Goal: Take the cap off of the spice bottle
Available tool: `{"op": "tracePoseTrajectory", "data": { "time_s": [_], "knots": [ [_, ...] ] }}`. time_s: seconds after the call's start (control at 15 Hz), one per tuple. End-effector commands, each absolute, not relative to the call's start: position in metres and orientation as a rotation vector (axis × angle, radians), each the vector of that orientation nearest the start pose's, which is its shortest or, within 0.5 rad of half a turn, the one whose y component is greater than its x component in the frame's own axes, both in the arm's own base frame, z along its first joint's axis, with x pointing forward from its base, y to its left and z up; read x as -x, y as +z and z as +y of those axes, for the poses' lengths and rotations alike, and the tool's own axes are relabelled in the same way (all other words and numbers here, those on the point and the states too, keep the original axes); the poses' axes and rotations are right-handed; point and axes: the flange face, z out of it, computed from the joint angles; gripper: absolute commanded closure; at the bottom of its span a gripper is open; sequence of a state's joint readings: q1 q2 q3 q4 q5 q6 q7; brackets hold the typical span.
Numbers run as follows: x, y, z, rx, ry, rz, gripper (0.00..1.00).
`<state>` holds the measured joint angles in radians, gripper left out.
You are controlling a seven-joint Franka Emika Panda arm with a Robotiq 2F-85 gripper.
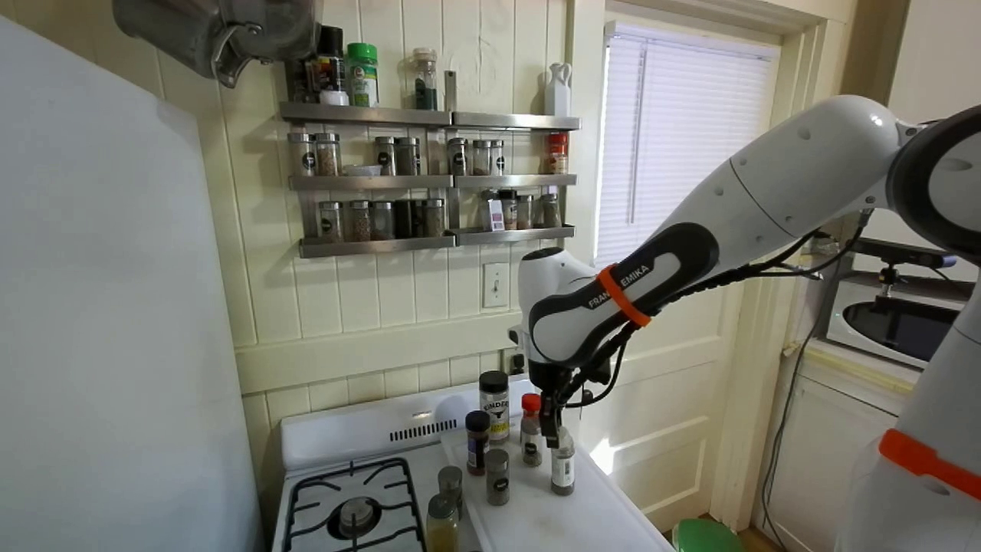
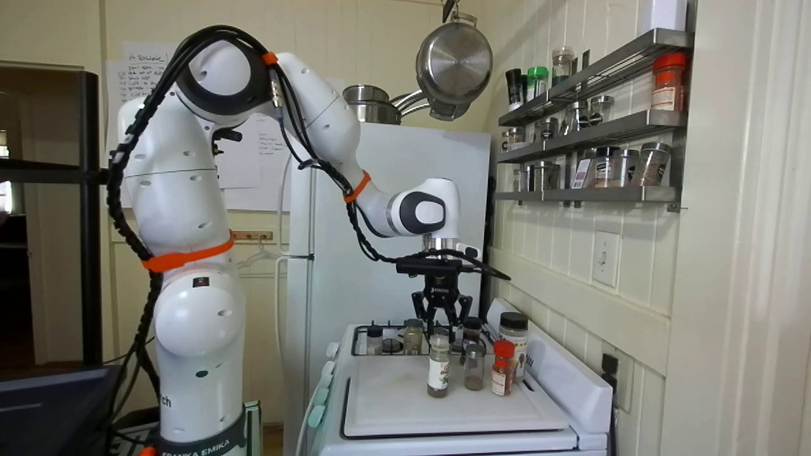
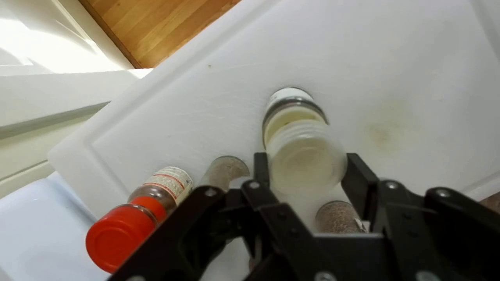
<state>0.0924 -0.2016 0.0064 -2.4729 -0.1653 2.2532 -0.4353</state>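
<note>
The spice bottle (image 2: 438,373) is clear glass with a white label and stands upright on the white board (image 2: 456,415). It also shows in an exterior view (image 1: 563,475). Its translucent cap (image 3: 306,156) is at the top, above a cream-coloured ring in the wrist view. My gripper (image 3: 304,169) points down with its black fingers on both sides of the cap, and both appear to touch it. The gripper also shows in both exterior views (image 1: 552,438) (image 2: 441,332). I cannot tell whether the cap has come loose. The threads are hidden.
A red-capped bottle (image 1: 530,437), a grey-lidded jar (image 1: 497,484), a dark bottle (image 1: 477,445) and a tall black-lidded jar (image 1: 494,406) stand close beside it. More jars stand near the burner grate (image 1: 356,510). The stove back panel (image 2: 557,373) and shelves (image 1: 375,245) are behind.
</note>
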Motion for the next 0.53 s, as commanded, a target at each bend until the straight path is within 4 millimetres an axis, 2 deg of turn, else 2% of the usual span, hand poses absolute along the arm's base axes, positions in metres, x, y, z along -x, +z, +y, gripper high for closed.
{"op": "tracePoseTrajectory", "data": {
  "time_s": [0.0,0.27,0.47],
  "knots": [
    [-0.4546,0.3653,0.0442,3.075,0.053,-1.053,0.51],
    [-0.456,0.3675,0.0462,3.076,0.05,-1.059,0.53],
    [-0.4553,0.3739,0.0525,3.077,0.037,-1.074,0.62]
  ]
}}
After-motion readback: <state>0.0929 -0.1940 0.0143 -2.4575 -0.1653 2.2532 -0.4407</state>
